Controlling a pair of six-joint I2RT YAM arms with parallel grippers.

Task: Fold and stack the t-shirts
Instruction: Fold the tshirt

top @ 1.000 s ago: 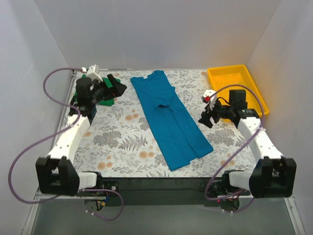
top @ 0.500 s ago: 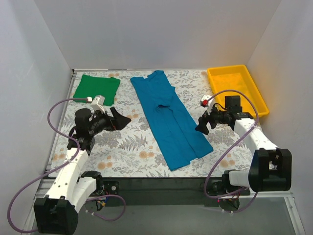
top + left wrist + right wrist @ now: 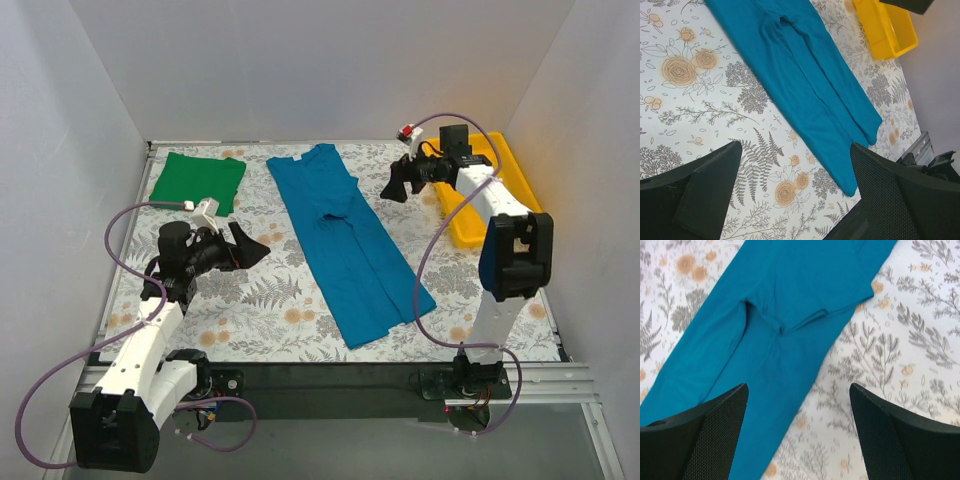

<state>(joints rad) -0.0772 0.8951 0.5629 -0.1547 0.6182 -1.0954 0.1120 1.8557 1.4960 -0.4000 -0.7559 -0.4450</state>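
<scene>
The left jaws and right jaws are spread and empty, one on each side of the teal shirt, a long strip across the middle of the tabletop. The green shirt lies folded far left. Next, probably: pinch the strip's end and fold it crosswise.

No readable writing is showing in any view. The teal-blue t-shirt and green t-shirt are showing plain cloth.

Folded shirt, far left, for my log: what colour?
The shirt is bright green, best in the top external view.
</scene>
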